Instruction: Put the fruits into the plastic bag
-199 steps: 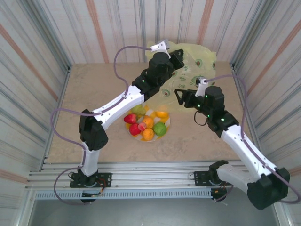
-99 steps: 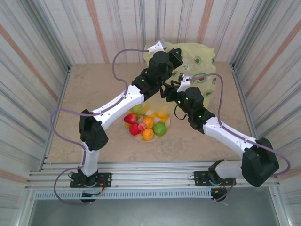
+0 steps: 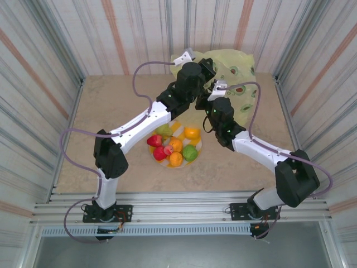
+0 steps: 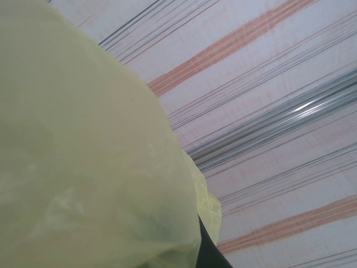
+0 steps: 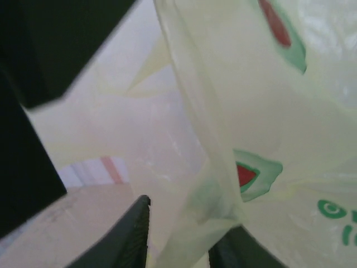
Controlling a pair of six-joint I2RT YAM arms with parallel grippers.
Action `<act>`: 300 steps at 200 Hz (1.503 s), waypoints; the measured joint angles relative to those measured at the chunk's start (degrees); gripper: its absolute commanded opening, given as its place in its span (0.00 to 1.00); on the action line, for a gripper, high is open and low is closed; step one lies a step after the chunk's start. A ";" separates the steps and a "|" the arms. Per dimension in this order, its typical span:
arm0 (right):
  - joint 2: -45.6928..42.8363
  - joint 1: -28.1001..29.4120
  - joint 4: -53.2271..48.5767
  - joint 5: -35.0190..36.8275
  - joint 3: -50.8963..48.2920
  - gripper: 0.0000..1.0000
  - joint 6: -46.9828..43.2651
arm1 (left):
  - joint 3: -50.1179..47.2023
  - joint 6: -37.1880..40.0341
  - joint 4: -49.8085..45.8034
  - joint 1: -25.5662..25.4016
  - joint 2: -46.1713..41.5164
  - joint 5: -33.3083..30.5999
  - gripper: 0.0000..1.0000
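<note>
Right wrist: right gripper (image 5: 184, 240) fingers (image 5: 131, 240) spread, straddling plastic bag (image 5: 268, 139) fold; I judge it is set to pinch rim and widen mouth. Left gripper (image 3: 211, 67) props bag up at back wall, fingers shut. Fruits (image 3: 175, 146) heaped on plate (image 3: 199, 144), awaiting transfer.

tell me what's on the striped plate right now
Seven fruits sit piled on the plate: three orange, two red, two green. The left arm crosses above its far left side, partly hiding one green fruit.
</note>
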 measured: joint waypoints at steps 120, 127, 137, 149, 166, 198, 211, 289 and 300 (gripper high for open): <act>-15.89 -28.50 -40.24 -25.92 10.16 0.00 6.34 | -0.90 9.25 4.94 8.26 -0.59 21.33 0.69; -15.37 -30.10 -42.49 -28.33 11.21 0.00 6.34 | -2.27 9.27 5.38 8.87 -1.44 24.26 0.71; -14.29 -32.15 -45.27 -31.45 12.44 0.00 6.36 | -4.85 9.27 6.16 9.79 -2.99 28.26 0.77; -12.85 -33.92 -47.82 -34.60 13.14 0.00 6.49 | -8.79 9.79 6.51 10.60 -5.62 32.72 0.82; -10.91 -34.99 -50.84 -37.73 13.14 0.00 6.91 | -14.84 10.99 6.36 11.13 -9.92 38.03 0.88; -8.04 -35.36 -54.23 -42.58 13.14 0.00 6.97 | -26.84 14.69 5.14 10.97 -19.65 46.03 0.89; -7.45 -35.89 -54.95 -44.70 13.14 0.00 6.58 | -33.48 16.76 4.22 10.86 -24.74 46.73 0.89; -2.82 -42.47 -68.85 -52.02 22.38 0.00 -6.29 | -62.60 30.16 -10.05 11.19 -46.73 31.21 0.88; -2.36 -42.47 -70.86 -51.67 24.17 0.00 -8.35 | -63.49 31.43 -12.20 11.34 -47.32 29.44 0.89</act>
